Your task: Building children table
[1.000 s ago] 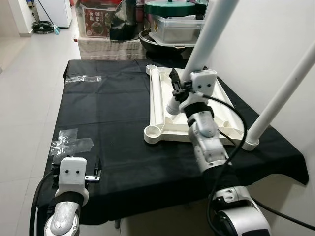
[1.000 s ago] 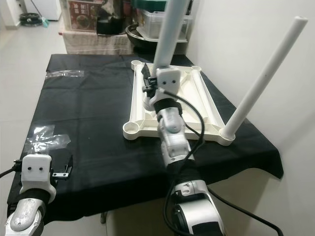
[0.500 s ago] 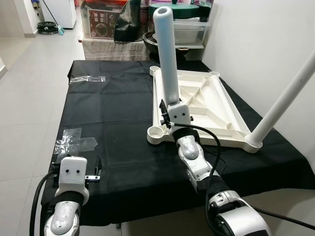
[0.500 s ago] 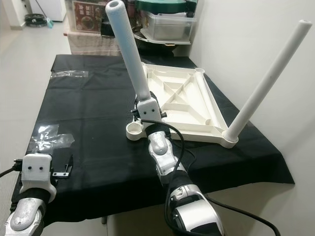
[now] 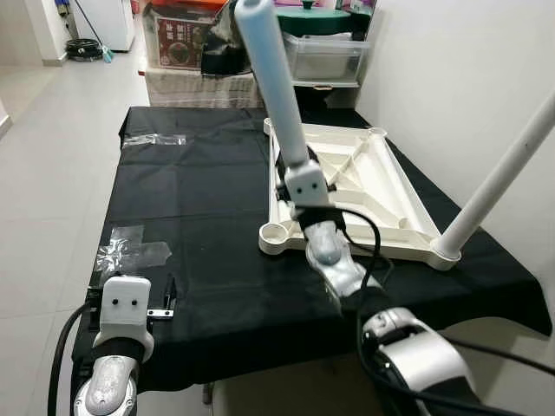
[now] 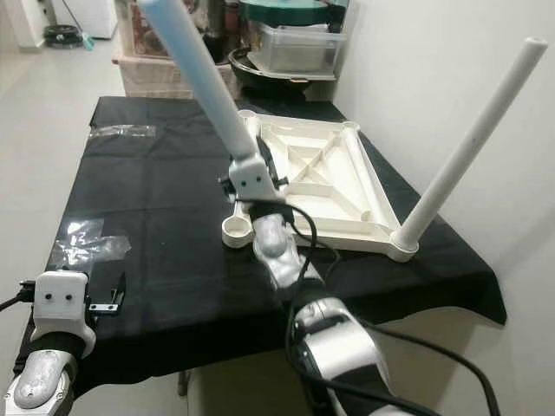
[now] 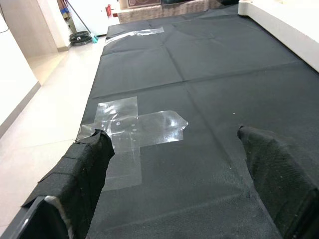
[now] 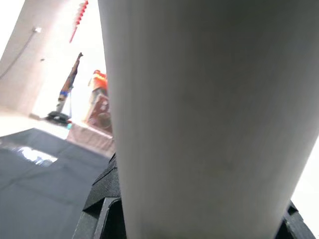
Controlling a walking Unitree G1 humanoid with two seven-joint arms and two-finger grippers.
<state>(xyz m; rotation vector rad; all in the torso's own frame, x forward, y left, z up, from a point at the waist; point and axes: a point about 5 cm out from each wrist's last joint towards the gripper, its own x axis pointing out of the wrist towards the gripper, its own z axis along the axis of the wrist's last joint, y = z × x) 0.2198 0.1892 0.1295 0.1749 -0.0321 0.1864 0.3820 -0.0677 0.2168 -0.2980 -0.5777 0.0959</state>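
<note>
Pale floor tiles (image 5: pixel 52 139) surround a table (image 5: pixel 199 199) draped in black cloth, set beside a plain white wall (image 5: pixel 468 78). Behind the table's far end stand a low stand with a patterned cover (image 5: pixel 199 87), a printed box (image 5: pixel 178 39) and a clear plastic bin (image 5: pixel 325 56) under a green lid. Two pieces of clear plastic wrap lie on the cloth: one near the robot's left front corner (image 5: pixel 130 251), another at the far left (image 5: pixel 152 139).

An upside-down white tabletop (image 5: pixel 347 195) rests on the right half of the table, with one white leg (image 5: pixel 499 169) already standing in its near right corner, leaning outward. The right gripper (image 5: pixel 299 178) has its fingers closed around a second white leg (image 5: pixel 270 82), held tilted above the tabletop's near left corner socket (image 5: pixel 276 232), not seated in it. The left gripper (image 7: pixel 174 144) hovers low over the near left edge of the table, fingers (image 7: pixel 89 164) spread apart and holding nothing.
</note>
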